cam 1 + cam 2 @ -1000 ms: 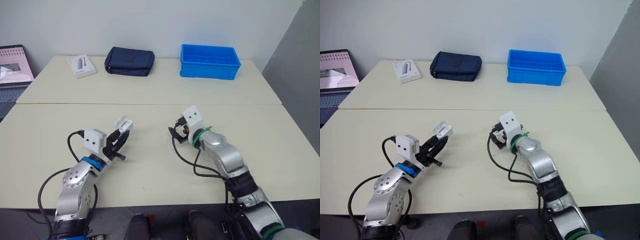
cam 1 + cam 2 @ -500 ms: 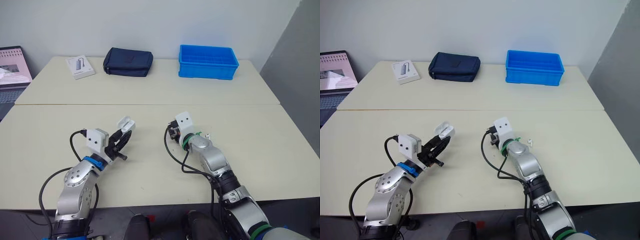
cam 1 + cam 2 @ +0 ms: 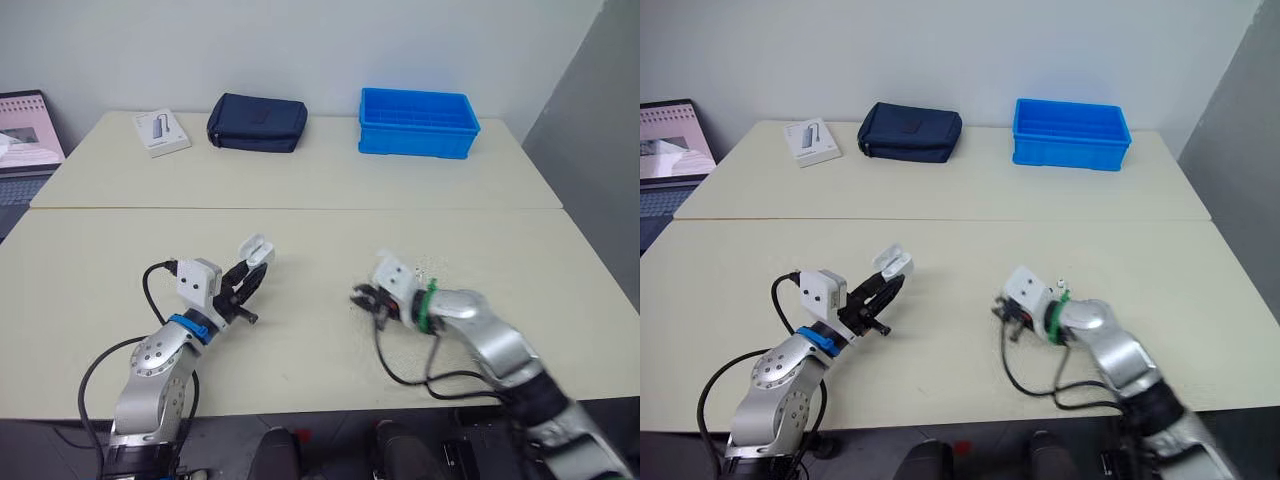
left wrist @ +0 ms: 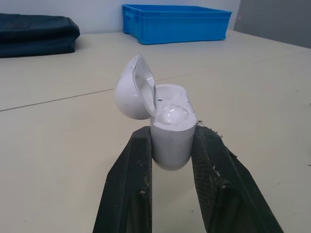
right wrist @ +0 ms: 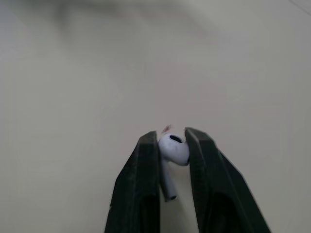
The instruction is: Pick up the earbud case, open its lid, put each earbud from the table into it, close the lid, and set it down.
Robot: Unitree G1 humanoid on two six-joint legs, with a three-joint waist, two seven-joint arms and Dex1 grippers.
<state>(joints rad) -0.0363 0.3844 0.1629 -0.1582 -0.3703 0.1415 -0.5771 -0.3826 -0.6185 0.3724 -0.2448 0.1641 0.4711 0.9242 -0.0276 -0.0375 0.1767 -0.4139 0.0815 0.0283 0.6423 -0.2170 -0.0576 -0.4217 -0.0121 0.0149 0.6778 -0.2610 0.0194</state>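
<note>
Roughly midway, I judge.
Left gripper [image 4: 171, 137] holds opened white plastic earbud case [image 4: 169, 127]; right gripper [image 5: 172, 139] pinches white stemmed earbud [image 5: 174, 148], loaded.

The laptop [image 3: 30, 125] at upper left is cut by the edge — the left gripper [image 4: 171, 133] hides part of the case [image 4: 170, 116].

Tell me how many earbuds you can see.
2. One earbud is pinched in the right gripper; the second earbud lies on the table beside that wrist. Whether the open case holds another is unclear.
</note>
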